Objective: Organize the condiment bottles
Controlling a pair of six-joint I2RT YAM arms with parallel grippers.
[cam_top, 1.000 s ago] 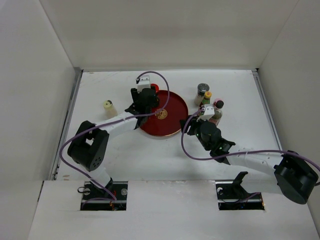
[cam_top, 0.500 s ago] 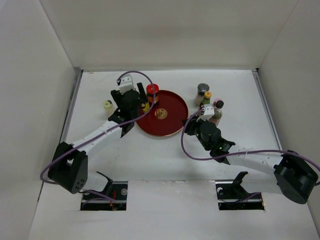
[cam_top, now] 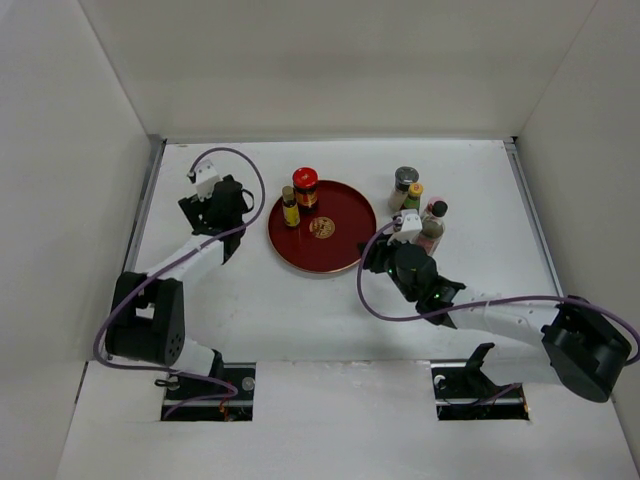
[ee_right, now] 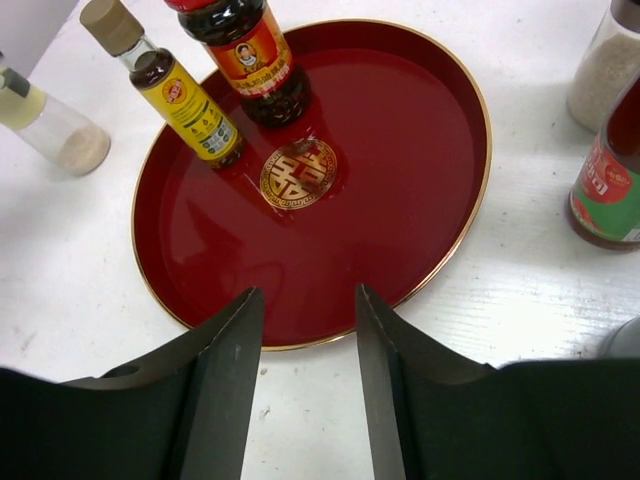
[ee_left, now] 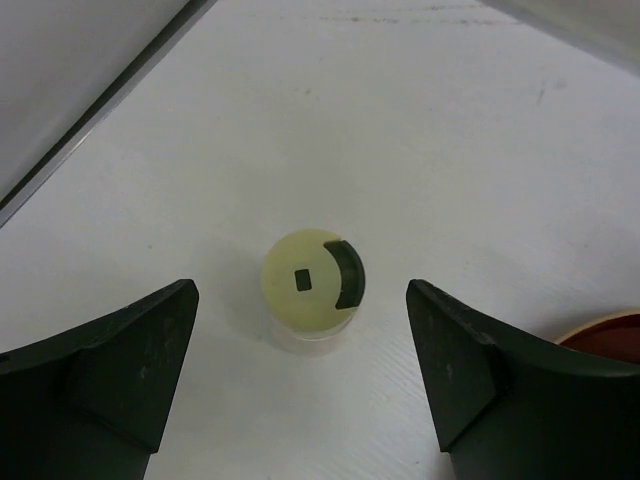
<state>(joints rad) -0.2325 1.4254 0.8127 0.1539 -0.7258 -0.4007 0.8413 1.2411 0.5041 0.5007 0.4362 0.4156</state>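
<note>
Left fingers (ee_left: 110,370) left tray (cam_top: 345,242) for cream-capped bottle (ee_left: 312,290), spread wide; right fingers (ee_right: 225,380) slightly parted.

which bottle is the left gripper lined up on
The cream-capped bottle, standing alone left of the red tray, centred between the left gripper's open fingers. The others are on or right of it.

Layout, top view. Tray (cam_top: 345,262) sits mid-counter (cam_top: 300,310).

In the tray, far-left part: jar (cam_top: 305,186) at the back by the rim, and a bottle (cam_top: 290,207) just left of it and nearer.

Right of the tray, on the counter: cluster of four bottles (cam_top: 413,197), close together and apart from the rim.

Left of the tray, well apart: lone bottle (ee_left: 310,295), upright, between the fingers of the left claw (cam_top: 215,210), touching neither.

Right claw (ee_right: 307,300) is at the tray's near-right rim, in front of the cluster.
</note>
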